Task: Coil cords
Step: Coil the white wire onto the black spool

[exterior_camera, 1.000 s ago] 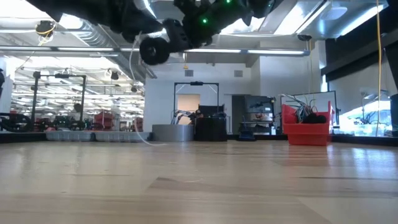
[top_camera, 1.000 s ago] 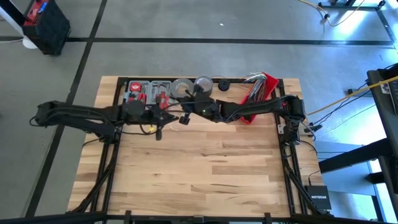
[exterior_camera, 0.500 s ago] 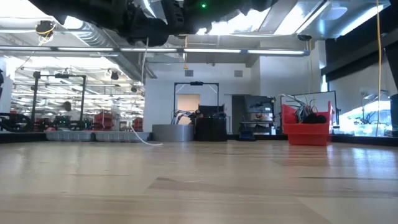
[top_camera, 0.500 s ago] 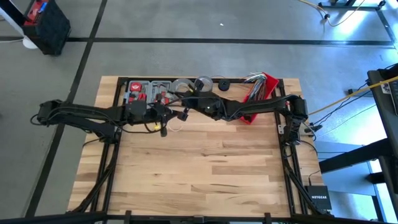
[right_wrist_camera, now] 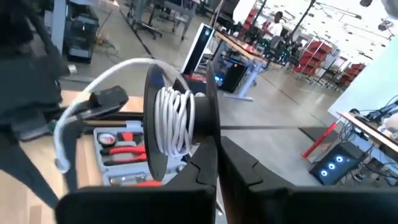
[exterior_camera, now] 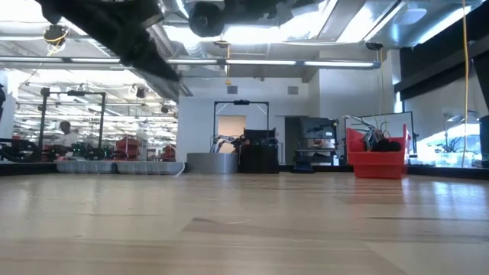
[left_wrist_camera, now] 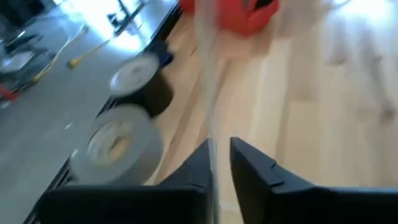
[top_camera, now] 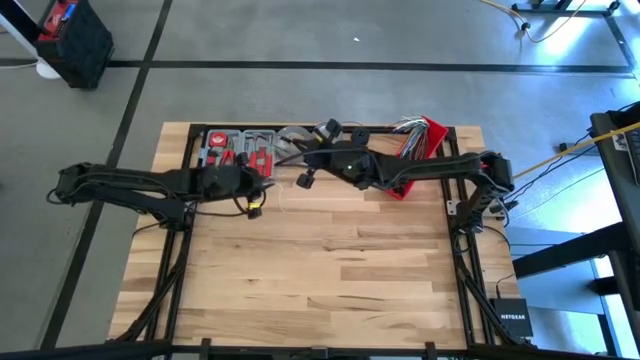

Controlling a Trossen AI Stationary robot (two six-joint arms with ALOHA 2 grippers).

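Note:
The white cord (right_wrist_camera: 176, 122) is wound in several turns round a black round puck (top_camera: 305, 180), which hangs high over the table's far middle, at the top of the low view (exterior_camera: 206, 15). My right gripper (right_wrist_camera: 216, 163) is shut on the puck. A free loop of the cord (right_wrist_camera: 93, 87) leads off toward my left gripper (top_camera: 257, 203), just left of the puck. In the left wrist view the blurred cord (left_wrist_camera: 210, 106) runs through the narrow gap of my left gripper (left_wrist_camera: 220, 163), which is slightly open. No dark cord shows. My right gripper pinches the puck's rim (right_wrist_camera: 210, 149) between its two fingers, which come nearly level from the table's right. The puck is lifted clear, standing on edge, with the cord's turns on its hub. My left gripper has the cord between its fingers (left_wrist_camera: 199, 165); whether they touch it I cannot tell.
A grey tool tray (top_camera: 236, 148) with red-handled tools lies at the far left. Two tape rolls (left_wrist_camera: 118, 144) (left_wrist_camera: 140, 79) stand beside it. A red bin (top_camera: 416, 148) of cables sits at the far right. The near half of the wooden table (top_camera: 330, 270) is bare.
My right gripper has risen and drifted toward the table's far right with the puck. The slack cord that trailed on the table still hangs down to it. My left gripper has tipped downward.

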